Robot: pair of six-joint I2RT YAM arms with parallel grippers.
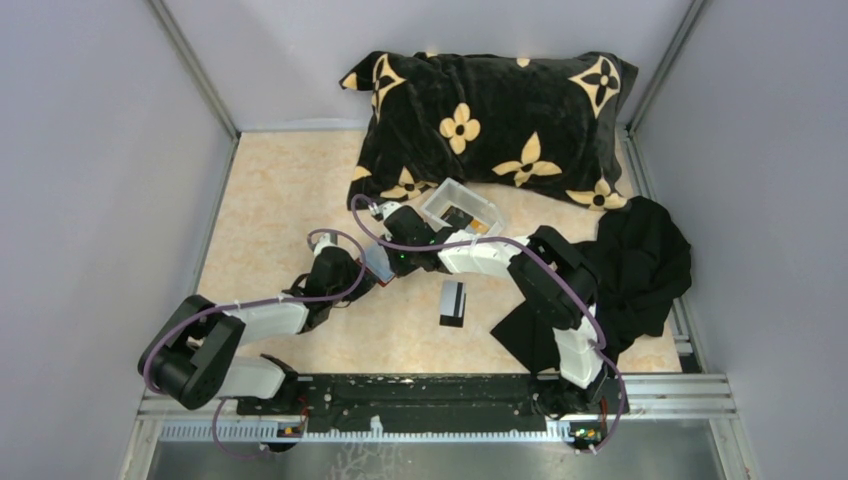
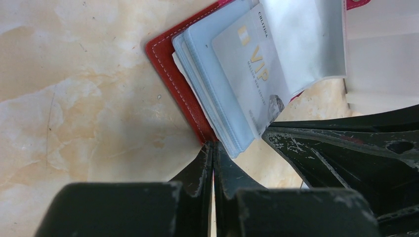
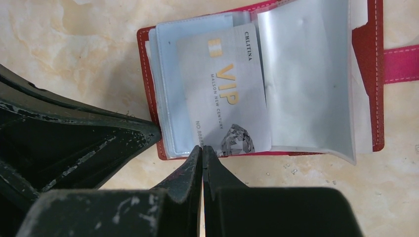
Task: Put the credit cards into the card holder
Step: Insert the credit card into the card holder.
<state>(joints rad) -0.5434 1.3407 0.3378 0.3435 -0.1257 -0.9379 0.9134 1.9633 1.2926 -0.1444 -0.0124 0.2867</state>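
Card holder (image 3: 374,89) lies open on the pale marbled surface (image 2: 74,98), red cover down and its clear pockets (image 3: 306,74) facing up, at the middle of the workspace between the two arms. A silver VIP card (image 3: 222,94) lies flat on the pocket stack on one half of the holder. Beside it one clear leaf stands curled up. Whether the card sits inside a sleeve or only on top of it cannot be told.

Both arms reach in to the holder from opposite sides. The left pincer (image 2: 213,148) has its jaws fully closed, tips at the holder's corner where red cover and pockets meet. It grips nothing. The right pincer (image 3: 202,149) is fully closed and empty, its tips at the near edge of the VIP card.

A silver card (image 1: 452,303) with a black band lies flat on the surface nearer the arm bases, apart from the holder. A small white tray (image 1: 487,205) sits just beyond the pincers, in front of a black flowered pillow (image 1: 490,120). A black cloth (image 1: 640,260) is heaped at the right.
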